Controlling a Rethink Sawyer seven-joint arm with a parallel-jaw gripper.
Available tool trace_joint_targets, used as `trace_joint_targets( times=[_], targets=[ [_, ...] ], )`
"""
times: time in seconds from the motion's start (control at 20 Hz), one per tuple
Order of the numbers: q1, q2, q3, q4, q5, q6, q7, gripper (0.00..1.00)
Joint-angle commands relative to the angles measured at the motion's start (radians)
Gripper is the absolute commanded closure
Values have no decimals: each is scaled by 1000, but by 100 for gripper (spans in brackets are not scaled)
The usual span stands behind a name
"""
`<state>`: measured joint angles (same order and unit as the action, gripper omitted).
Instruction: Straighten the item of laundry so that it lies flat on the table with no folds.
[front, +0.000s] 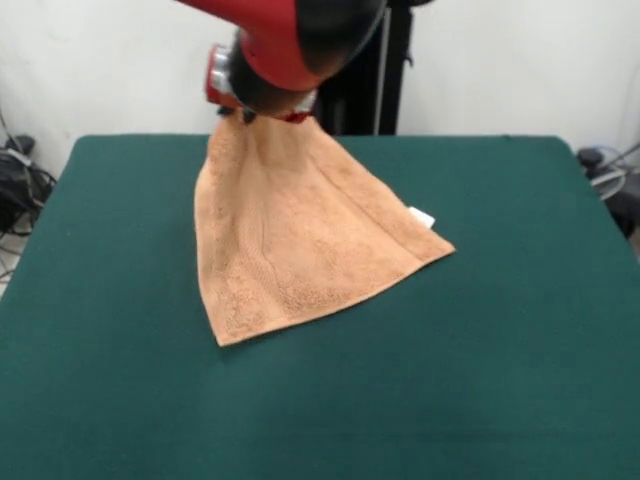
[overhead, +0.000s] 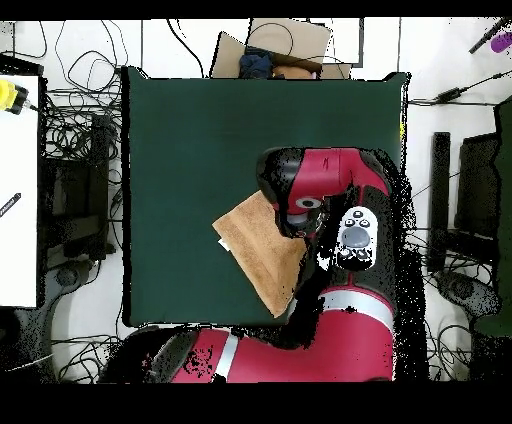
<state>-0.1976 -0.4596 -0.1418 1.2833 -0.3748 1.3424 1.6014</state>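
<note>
Towel (front: 290, 240) hangs from the gripper (front: 262, 112), top corner lifted, lower edge resting on green table (front: 520, 330). Gripper clamped on towel's upper corner at 12 o'clock. White tag (front: 422, 217) at 3 o'clock edge.

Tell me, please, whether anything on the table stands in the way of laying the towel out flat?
Nothing visible does. The towel hangs from the gripper with its lower edge on the table, and the green cloth around it is bare.
</note>
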Motion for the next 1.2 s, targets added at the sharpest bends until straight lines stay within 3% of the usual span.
trace_joint_targets(
  times=[0.05, 0.6, 0.75, 1.05, 1.2],
  targets=[
    [-11, 9, 39, -12, 31, 9, 117, 100],
    [-39, -7, 38, 19, 20, -33, 86, 100],
    [-61, 14, 48, -37, 7, -3, 42, 100],
    [-27, 90, 60, -295, -18, 247, 18, 100],
    [-55, 69, 121, -282, 42, 93, 18, 100]
  ],
)
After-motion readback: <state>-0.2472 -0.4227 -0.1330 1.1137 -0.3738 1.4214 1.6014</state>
